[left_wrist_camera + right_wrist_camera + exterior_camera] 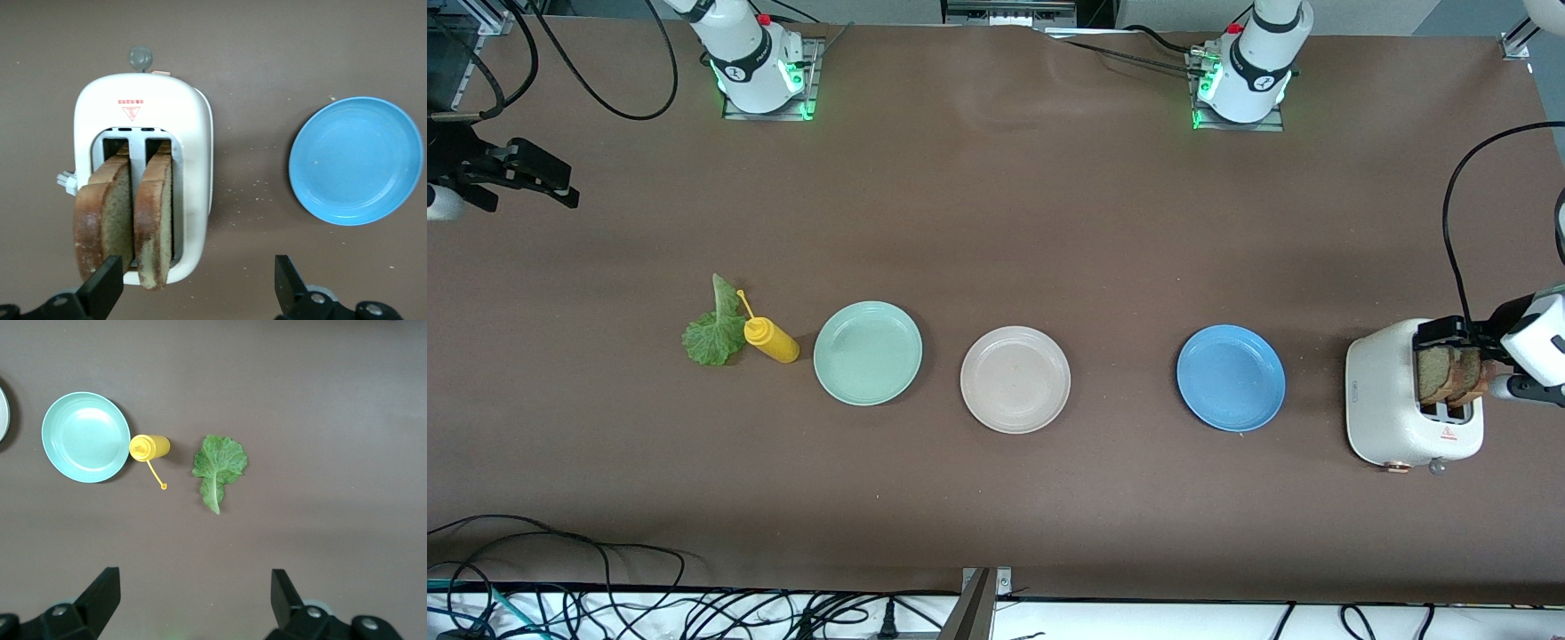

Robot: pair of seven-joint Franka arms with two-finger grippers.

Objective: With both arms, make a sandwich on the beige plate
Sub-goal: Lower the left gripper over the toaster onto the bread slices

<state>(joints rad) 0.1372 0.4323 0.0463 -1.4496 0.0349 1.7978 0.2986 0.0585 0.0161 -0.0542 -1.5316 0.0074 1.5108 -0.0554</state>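
Brown bread slices (pixel 127 223) are standing in the toaster (pixel 193 180), soft and crumbly, best pinched at the crust. Both grippers, left (pixel 197 283) over them and right (pixel 193 600) waiting, are holding jaws open. Beige plate (pixel 1015 379) is sitting bare.

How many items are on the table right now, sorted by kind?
Plates: 3, namely mint-green plate, beige plate, blue plate
Bread slices: 2, first slice and second slice, both standing in the toaster
Toaster: 1
Lettuce leaf: 1
Yellow squeeze bottle: 1
Total: 8
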